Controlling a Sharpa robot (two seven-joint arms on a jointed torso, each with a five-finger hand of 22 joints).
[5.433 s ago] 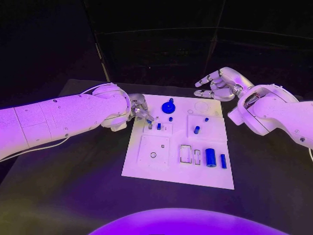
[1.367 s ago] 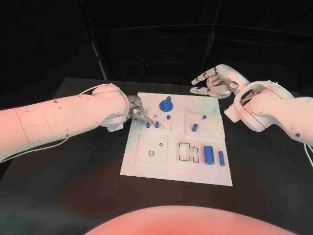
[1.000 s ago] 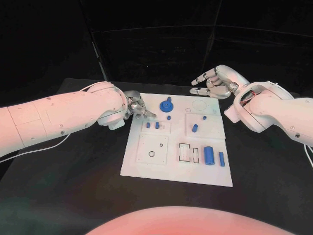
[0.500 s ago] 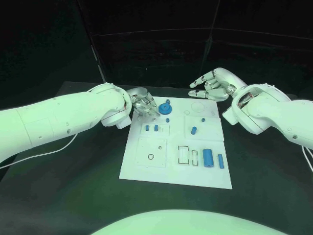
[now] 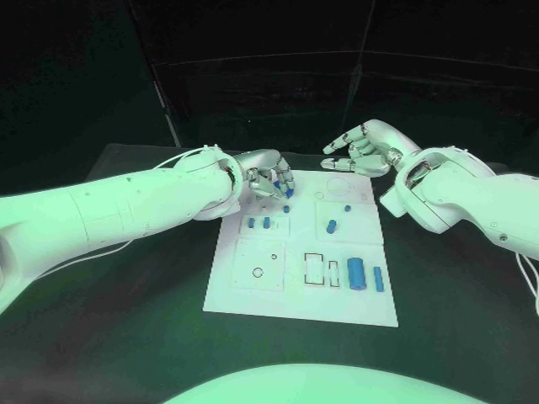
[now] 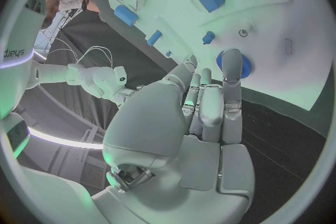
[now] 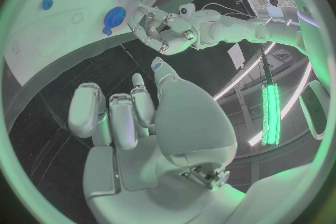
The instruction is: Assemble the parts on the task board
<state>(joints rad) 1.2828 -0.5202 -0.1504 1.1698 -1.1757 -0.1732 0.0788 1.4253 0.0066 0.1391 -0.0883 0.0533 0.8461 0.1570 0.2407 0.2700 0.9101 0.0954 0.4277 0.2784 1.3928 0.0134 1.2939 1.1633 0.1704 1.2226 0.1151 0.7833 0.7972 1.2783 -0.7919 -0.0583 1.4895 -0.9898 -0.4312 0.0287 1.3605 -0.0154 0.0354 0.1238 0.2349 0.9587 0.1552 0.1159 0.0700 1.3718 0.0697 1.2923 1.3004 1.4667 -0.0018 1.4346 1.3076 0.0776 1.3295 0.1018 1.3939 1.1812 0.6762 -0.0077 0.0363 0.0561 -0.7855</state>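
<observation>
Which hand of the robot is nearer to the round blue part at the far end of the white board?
Left. The left hand hovers at the round blue part, fingers beside it. The right hand is apart, beyond the board's far right corner.

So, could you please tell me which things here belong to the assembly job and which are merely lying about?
Job:
task board
blue parts, such as the round knobbed part and the cylinder
left robot hand
right robot hand

Lying about:
black table
</observation>
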